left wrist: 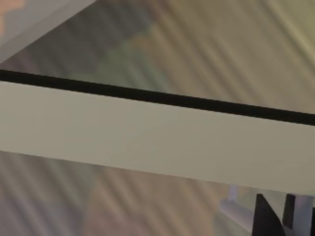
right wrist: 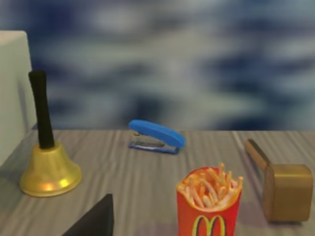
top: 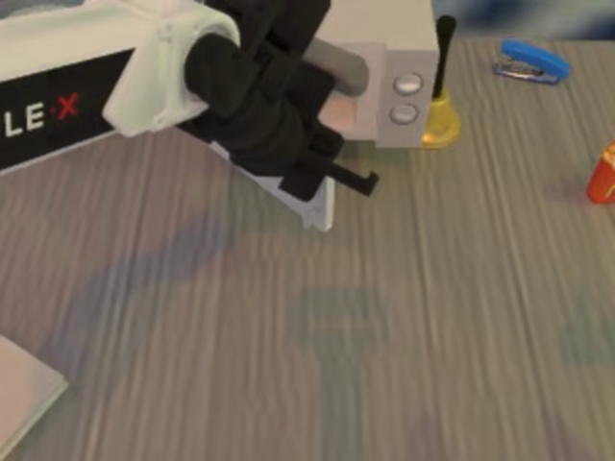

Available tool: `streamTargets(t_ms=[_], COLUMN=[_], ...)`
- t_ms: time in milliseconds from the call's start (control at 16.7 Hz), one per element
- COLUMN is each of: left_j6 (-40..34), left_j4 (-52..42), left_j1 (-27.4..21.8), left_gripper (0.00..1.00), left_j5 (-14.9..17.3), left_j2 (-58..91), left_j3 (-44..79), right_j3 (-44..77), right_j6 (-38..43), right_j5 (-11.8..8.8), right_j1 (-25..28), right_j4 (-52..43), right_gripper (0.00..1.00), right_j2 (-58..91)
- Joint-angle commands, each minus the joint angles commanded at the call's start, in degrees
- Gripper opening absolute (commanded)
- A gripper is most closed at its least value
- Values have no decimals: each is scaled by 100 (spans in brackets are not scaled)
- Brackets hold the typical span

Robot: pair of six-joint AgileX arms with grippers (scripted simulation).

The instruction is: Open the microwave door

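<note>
Door panel of light-grey flat metal [top: 317,206] stands swung out from the small white-grey boxy microwave [top: 404,58] at the table's far side, left end effector [top: 336,173] apparently pinching its edge; right arm unseen.

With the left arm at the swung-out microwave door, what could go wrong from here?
The left gripper sits at the microwave door's free edge; if it slips off, the door may stop partway. A wider swing could also drag the microwave into the bell beside it.
</note>
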Motion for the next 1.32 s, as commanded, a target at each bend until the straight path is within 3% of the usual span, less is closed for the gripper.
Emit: streamTargets(t_ms=[240,1320], left_j6=[427,434], left_j4=[40,41], left_j1=[144,147], left_gripper=[0,0], left_j5=[233,239], left_j2=[-199,-203], left_j3=[-258,-263], right_j3=[0,0], right_j6=[0,0], right_j5=[0,0], right_j1=[0,0], right_j4=[0,0], right_gripper=[100,100], right_j2=[0,0])
